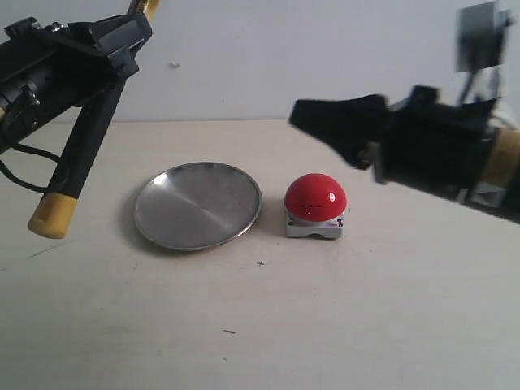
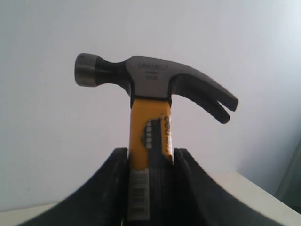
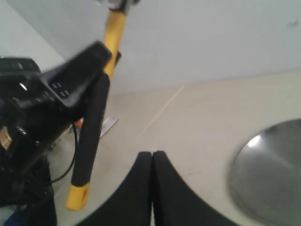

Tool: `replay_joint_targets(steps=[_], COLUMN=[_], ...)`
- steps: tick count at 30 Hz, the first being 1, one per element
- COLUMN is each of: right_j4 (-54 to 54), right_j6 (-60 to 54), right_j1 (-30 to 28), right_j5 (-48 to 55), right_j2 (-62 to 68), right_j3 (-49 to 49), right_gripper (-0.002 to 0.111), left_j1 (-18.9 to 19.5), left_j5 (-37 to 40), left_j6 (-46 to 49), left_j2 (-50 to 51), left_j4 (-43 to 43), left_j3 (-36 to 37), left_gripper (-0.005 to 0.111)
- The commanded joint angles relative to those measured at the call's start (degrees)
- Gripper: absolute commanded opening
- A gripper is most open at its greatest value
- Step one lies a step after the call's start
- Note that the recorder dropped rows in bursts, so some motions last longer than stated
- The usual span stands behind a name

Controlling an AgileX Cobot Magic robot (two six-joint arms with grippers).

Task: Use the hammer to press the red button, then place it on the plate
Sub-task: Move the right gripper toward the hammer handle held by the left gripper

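Tabletop (image 1: 366, 325) bearing plate (image 1: 197, 205) with red button (image 1: 316, 197) just beside it. Hammer (image 1: 81, 154) held aloft left of the plate, left gripper (image 2: 150, 155) fingers clamped on its handle; long axis steeply inclined, head uppermost, yellow end lowest. Right gripper (image 3: 152, 157) fingers together.

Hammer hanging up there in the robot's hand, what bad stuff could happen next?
The left gripper pinches the black-and-yellow claw hammer just under its head, so the long handle hangs free and might swing or slip. The round silver metal plate lies between it and the red dome button; the dangling end could knock it. The shut right gripper hovers near the button and could get bumped.
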Motion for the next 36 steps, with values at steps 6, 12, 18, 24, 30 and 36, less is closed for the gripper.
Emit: replay_joint_targets(steps=[6, 12, 18, 24, 30, 36], right_j4=[13.52, 9.77, 8.46, 7.10, 11.12, 14.03], right_j6=[-12.39, -12.70, -11.23, -8.99, -10.80, -14.58], right_j1=[16.83, 20.23, 20.23, 20.23, 20.35, 21.08], right_j5=[7.04, 7.32, 7.22, 1.61, -1.09, 0.13], right_j2=[20.63, 21.67, 21.67, 21.67, 21.79, 22.29], right_j3=[-17.52, -22.92, -23.35, -23.35, -23.35, -24.41], right_gripper=[0.000, 0.017, 0.049, 0.057, 0.057, 0.057], left_j1=[-0.23, -0.23, -0.23, -0.23, -0.23, -0.23], left_j5=[-3.08, -3.20, -3.20, -3.20, -3.20, -3.20], left_j6=[10.11, 13.12, 15.27, 15.27, 14.77, 13.26], left_j2=[-1.06, 0.23, 0.23, 0.23, 0.23, 0.23], left_j4=[-6.73, -7.42, -7.42, -7.42, -6.74, -6.54], left_j3=[-1.88, -2.32, -2.32, -2.32, -2.32, -2.32], left_gripper=[0.000, 0.000, 0.000, 0.000, 0.000, 0.000])
